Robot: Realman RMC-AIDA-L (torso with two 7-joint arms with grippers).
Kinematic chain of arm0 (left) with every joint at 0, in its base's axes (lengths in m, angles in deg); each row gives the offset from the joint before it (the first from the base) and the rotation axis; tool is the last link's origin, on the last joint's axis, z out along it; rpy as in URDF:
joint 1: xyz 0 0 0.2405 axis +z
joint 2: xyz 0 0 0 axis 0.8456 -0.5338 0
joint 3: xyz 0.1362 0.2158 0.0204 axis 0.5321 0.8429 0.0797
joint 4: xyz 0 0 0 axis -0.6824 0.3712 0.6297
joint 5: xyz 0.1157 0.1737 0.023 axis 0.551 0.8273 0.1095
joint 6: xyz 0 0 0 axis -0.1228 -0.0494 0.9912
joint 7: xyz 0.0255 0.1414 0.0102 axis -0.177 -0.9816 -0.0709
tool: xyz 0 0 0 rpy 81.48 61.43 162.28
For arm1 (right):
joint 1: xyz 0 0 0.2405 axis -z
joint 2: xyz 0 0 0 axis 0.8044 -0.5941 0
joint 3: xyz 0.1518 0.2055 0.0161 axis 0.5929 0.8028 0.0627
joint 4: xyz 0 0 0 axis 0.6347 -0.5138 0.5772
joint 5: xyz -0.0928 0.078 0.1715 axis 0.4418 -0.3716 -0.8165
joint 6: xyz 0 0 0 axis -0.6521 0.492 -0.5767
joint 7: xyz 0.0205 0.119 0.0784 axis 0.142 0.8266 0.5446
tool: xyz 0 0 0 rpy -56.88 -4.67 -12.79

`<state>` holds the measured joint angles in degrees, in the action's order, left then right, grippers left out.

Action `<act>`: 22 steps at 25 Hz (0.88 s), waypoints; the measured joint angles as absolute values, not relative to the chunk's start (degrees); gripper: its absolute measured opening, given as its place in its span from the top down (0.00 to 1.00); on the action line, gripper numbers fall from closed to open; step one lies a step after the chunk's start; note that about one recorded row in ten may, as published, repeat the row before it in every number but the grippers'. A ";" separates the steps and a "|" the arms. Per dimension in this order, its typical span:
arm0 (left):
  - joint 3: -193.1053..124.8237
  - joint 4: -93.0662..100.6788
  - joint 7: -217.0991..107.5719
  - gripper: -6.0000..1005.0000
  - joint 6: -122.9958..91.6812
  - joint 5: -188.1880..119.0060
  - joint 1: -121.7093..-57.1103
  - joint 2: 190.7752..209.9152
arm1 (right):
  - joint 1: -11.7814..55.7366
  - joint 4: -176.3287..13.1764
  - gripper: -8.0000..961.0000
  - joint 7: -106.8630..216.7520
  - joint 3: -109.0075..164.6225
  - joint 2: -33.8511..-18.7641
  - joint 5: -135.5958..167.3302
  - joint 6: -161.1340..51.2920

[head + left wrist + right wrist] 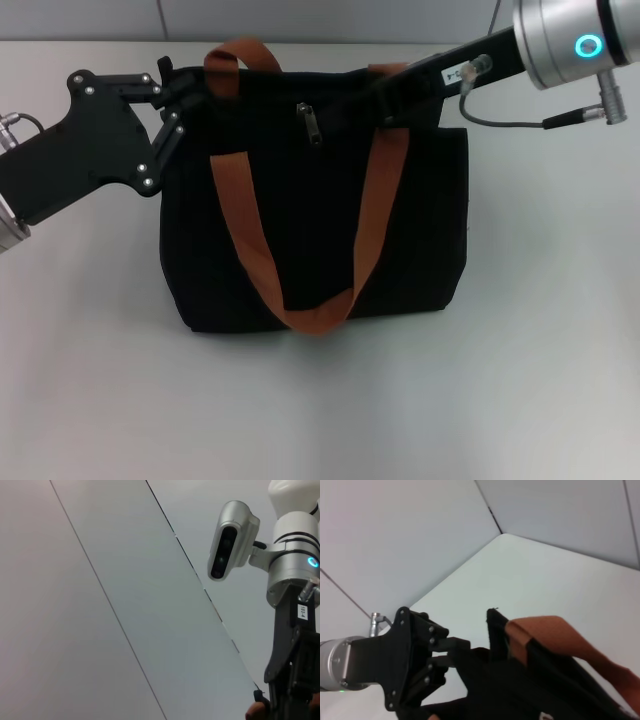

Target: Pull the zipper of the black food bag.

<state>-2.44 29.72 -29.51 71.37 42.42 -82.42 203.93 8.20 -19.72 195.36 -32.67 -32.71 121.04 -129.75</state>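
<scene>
The black food bag is on the white table, with its orange-brown strap handles looped across its front. The silver zipper pull tab hangs at the upper middle of the bag, and no gripper touches it. My left gripper is at the bag's upper left corner, shut on the fabric edge. It also shows in the right wrist view, pinching the black fabric. My right gripper is at the bag's upper middle by the zipper pull. It also shows in the left wrist view.
The white table spreads around the bag on all sides. A grey panelled wall runs along the table's far edge. A cable hangs from my right wrist.
</scene>
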 joint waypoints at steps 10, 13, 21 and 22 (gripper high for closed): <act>-2.44 29.72 -29.51 0.93 71.47 42.01 -82.44 203.99 | 4.77 -24.93 0.70 195.30 -32.62 -32.83 120.84 -127.97; -2.41 29.72 -29.51 0.93 71.59 41.98 -82.44 203.99 | 4.58 -25.11 0.70 195.30 -32.88 -32.87 119.41 -127.91; -2.42 29.72 -29.51 0.93 71.72 41.98 -82.44 203.99 | 4.44 -25.37 0.70 195.32 -32.92 -32.87 118.42 -128.26; -2.43 29.72 -29.51 0.93 71.73 41.98 -82.44 203.99 | 4.44 -25.37 0.71 195.32 -32.92 -32.87 118.42 -128.26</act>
